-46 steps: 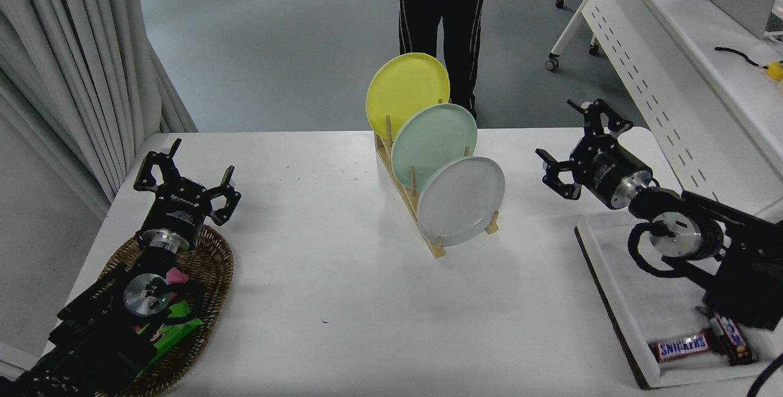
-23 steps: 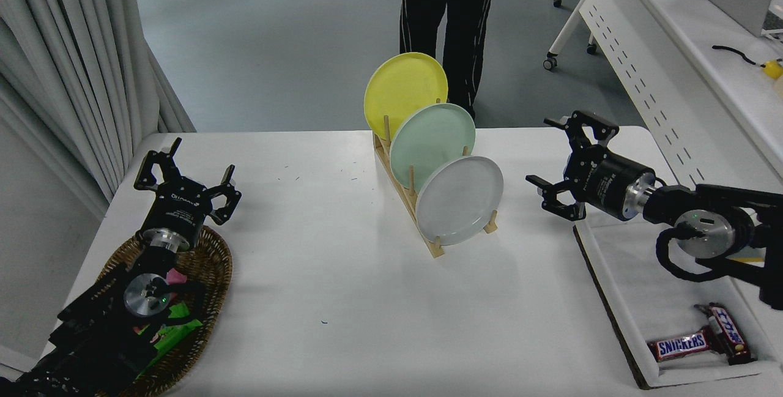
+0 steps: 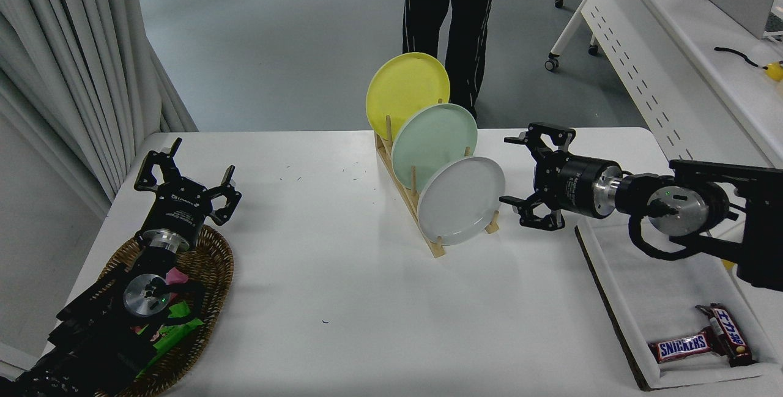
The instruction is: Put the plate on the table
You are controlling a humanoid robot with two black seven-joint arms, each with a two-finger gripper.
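The pale grey plate (image 3: 460, 200) stands on edge in the front slot of a wooden rack (image 3: 400, 186) on the white table (image 3: 342, 287). Behind it in the rack stand a mint green plate (image 3: 432, 137) and a yellow plate (image 3: 406, 86). My right gripper (image 3: 512, 169) is open just right of the grey plate's rim, pointing left at it, with nothing between its fingers. My left gripper (image 3: 186, 174) is parked open at the back left, above a wicker basket.
A wicker basket (image 3: 211, 262) with snack packets lies under the left arm. A white tray (image 3: 618, 299) holding chocolate bars (image 3: 680, 346) sits at the right front. A person's legs (image 3: 449, 11) stand behind the table. A white perforated desk (image 3: 660, 73) is at the far right.
My right gripper has swung left towards the grey plate, turning level to face its rim. The left arm and the plates have not moved.
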